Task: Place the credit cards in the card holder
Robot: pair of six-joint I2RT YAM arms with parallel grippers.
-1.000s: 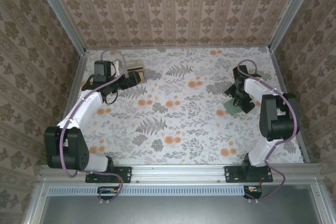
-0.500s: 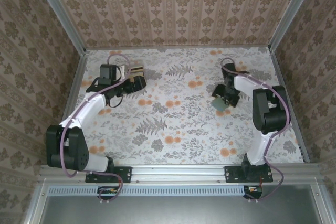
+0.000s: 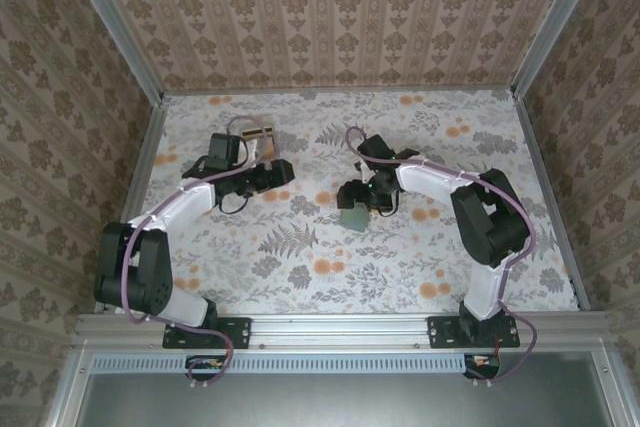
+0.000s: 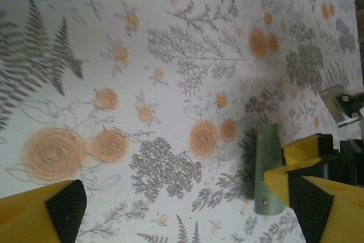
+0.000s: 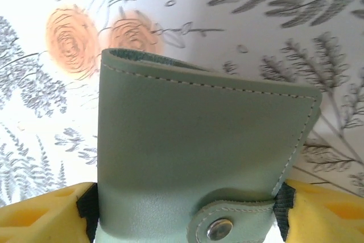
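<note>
Staging step, by the look of it. Right gripper (image 5: 187, 220) clamps the card holder (image 5: 199, 140) by its sides over mid-table, closing tab snapped down. Left gripper (image 4: 182, 203) gapes empty just beside it. The credit cards (image 3: 258, 133) lie behind that arm, toward the far wall. Next, you likely need the tab undone and the holder spread before fetching any card.

Overhead camera looks down from behind; both wrist cameras (close, downward) share the card holder (image 5: 199, 157).
</note>
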